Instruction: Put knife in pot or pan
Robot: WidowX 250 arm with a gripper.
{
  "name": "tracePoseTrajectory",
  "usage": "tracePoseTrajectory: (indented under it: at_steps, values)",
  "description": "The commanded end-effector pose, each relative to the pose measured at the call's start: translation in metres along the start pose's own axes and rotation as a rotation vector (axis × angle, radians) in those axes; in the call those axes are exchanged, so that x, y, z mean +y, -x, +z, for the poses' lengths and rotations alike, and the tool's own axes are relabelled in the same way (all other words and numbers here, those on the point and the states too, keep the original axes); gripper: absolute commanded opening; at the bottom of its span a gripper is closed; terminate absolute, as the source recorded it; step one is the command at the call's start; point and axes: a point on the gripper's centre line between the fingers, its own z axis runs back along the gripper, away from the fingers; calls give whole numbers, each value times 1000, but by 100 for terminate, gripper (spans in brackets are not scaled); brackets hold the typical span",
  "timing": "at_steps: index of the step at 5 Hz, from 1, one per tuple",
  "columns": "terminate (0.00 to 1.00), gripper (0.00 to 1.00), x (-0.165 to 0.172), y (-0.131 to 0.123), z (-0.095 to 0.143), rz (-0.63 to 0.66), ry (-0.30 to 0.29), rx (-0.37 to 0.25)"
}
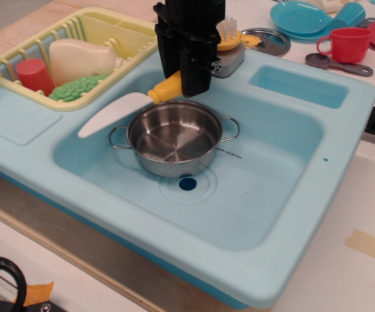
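In the single overhead-angled view, the black gripper (186, 88) is hanging just above the back rim of the steel pot (174, 138), its jaws closed on the yellow-orange handle of the knife (132, 105). The gripper body is covering the end of the handle, so the exact contact between jaws and plastic is hard to make out. The knife's white blade is slanting down to the left of the pot, in the air above the turquoise sink (284, 175), its tip reaching past the pot's left loop handle. The pot is sitting in the basin just behind the drain hole (187, 184). Behind the pot, the gripper is blocking most of the grey faucet and part of the yellow brush (229, 36). Left of the pot, the yellow drying rack (70, 52) is holding a red cup (34, 75), partly cut by the rack's rim.
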Motion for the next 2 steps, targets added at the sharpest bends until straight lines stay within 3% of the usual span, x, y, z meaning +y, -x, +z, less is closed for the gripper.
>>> tracePoseTrajectory:
  at_steps: [1, 2]
  values:
    - [0, 100, 5, -9, 4, -62, 32, -46]
    - [100, 100, 5, -9, 4, -62, 32, -46]
